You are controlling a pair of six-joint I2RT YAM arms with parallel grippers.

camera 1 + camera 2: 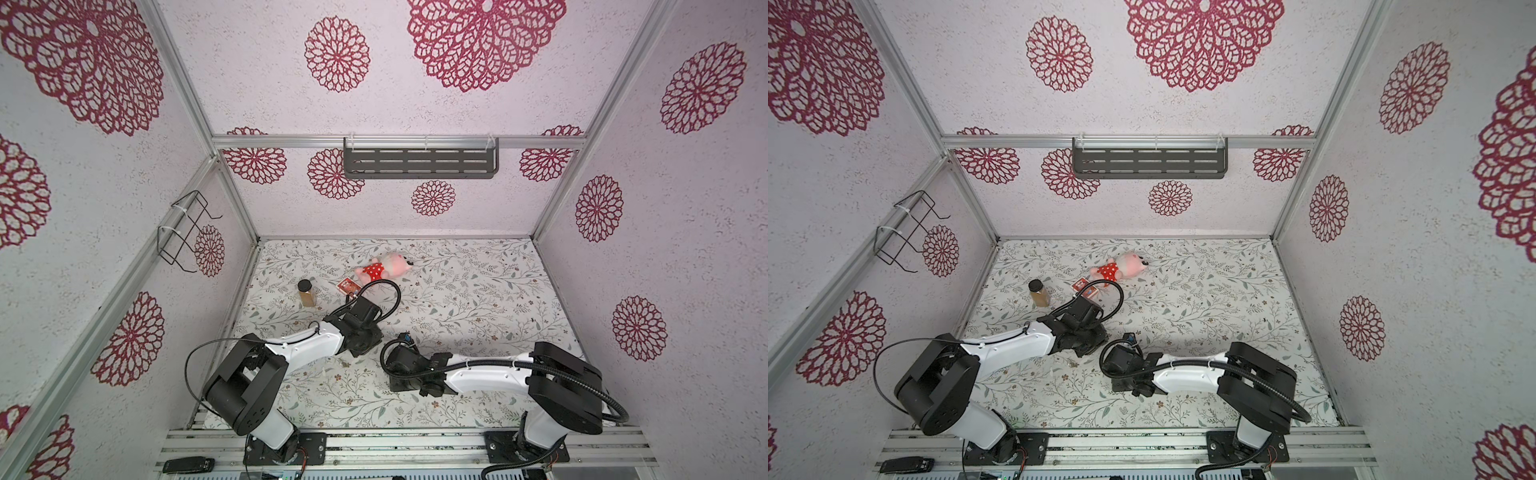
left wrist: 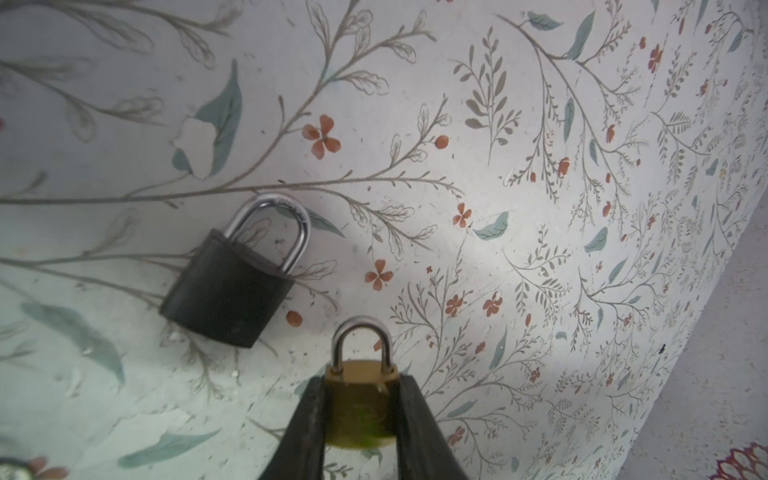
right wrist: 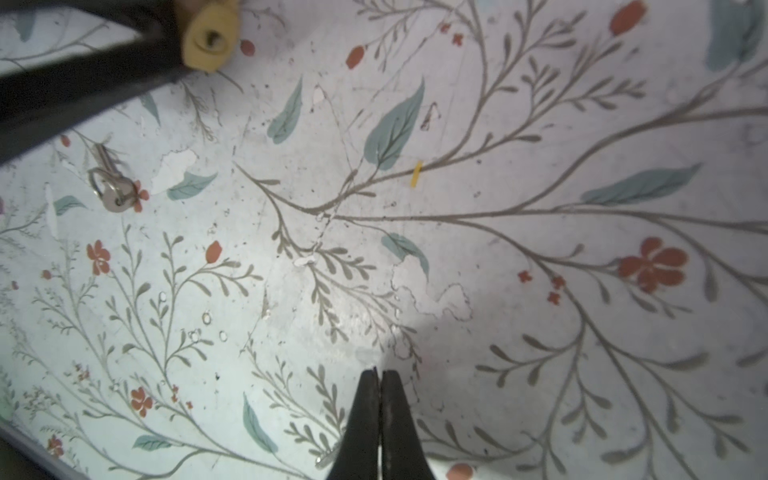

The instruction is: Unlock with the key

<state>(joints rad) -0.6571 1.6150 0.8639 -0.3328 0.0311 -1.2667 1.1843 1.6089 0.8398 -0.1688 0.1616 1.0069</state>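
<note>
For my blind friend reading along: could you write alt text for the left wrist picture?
A brass padlock, shackle shut, is clamped in the black left pincer. A black padlock, also shut, lies apart from it on the flower-patterned table.

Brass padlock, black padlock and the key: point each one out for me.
brass padlock (image 2: 359, 409), left wrist view, middle of its brass body.
black padlock (image 2: 226, 291), left wrist view, middle of its dark body.
key (image 3: 110, 183), right wrist view, mid-key, between blade and head.
</note>
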